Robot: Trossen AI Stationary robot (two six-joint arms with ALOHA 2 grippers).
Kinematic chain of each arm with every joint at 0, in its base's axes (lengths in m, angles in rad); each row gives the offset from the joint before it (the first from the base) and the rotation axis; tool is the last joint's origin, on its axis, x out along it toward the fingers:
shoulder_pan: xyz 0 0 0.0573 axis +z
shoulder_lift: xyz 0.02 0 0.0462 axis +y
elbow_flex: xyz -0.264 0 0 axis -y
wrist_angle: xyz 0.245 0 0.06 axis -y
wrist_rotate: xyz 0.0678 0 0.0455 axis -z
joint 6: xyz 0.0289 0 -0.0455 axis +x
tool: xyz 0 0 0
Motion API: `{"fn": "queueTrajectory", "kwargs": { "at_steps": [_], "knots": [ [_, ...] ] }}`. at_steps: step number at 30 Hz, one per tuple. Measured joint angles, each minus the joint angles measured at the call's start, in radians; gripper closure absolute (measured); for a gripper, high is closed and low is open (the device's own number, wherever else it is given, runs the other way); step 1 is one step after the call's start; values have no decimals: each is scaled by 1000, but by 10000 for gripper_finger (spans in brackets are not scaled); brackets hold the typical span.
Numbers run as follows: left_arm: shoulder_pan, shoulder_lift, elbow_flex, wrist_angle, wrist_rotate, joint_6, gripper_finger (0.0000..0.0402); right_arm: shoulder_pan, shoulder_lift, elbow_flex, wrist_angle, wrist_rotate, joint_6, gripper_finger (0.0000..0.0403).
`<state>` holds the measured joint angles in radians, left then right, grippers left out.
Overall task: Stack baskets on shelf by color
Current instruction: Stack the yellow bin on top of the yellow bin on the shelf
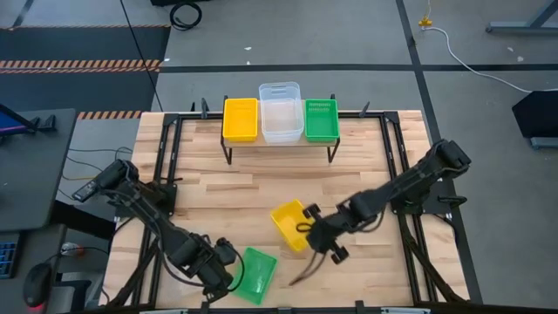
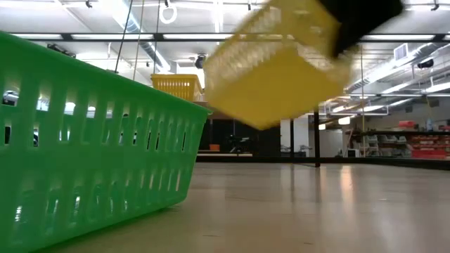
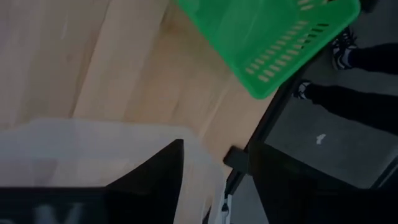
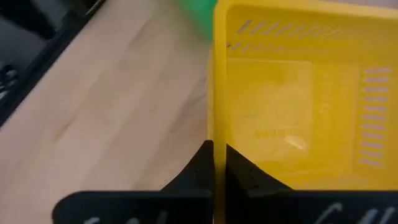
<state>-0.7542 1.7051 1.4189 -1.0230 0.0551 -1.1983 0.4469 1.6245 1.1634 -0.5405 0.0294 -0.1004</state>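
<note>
Yellow basket [image 4: 292, 93] sits clamped by its rim between my right gripper [image 4: 215, 163] fingers, tilted above the table [image 1: 261, 192] near its middle. My left gripper [image 1: 222, 270] hovers empty beside the green basket [image 1: 255, 275] at the near edge.

A robotics lab or workshop hall is shown, not a home. A butcher-block table [image 1: 288, 183] is framed by black metal rails and mounted with two dark arms. Around the table, a grey concrete floor [image 1: 349, 35] is seen, marked with black-and-orange hazard tape [image 1: 78, 64] and crossed by loose cables [image 1: 462, 54]. Beyond the table, in the low view, an open industrial ceiling with strip lights [image 2: 394, 36] and storage racks [image 2: 422, 140] can be made out. Left of the table, a desk with a computer mouse [image 1: 37, 286] is visible.
</note>
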Motion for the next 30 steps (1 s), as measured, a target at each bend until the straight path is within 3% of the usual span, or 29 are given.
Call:
{"fn": "queueTrajectory", "kwargs": {
  "at_steps": [6,13,22,30],
  "knots": [
    [31,0,0,28,0,52,221,-123,-4,196,-37,14,-144,395],
    [70,0,0,29,-14,66,221,-318,-5,368,46,26,-214,393],
    [121,1,0,79,-46,67,221,-546,1,405,265,-77,-189,393],
    [160,2,18,95,-63,118,222,-618,70,406,403,-180,-139,392]
  ]
}}
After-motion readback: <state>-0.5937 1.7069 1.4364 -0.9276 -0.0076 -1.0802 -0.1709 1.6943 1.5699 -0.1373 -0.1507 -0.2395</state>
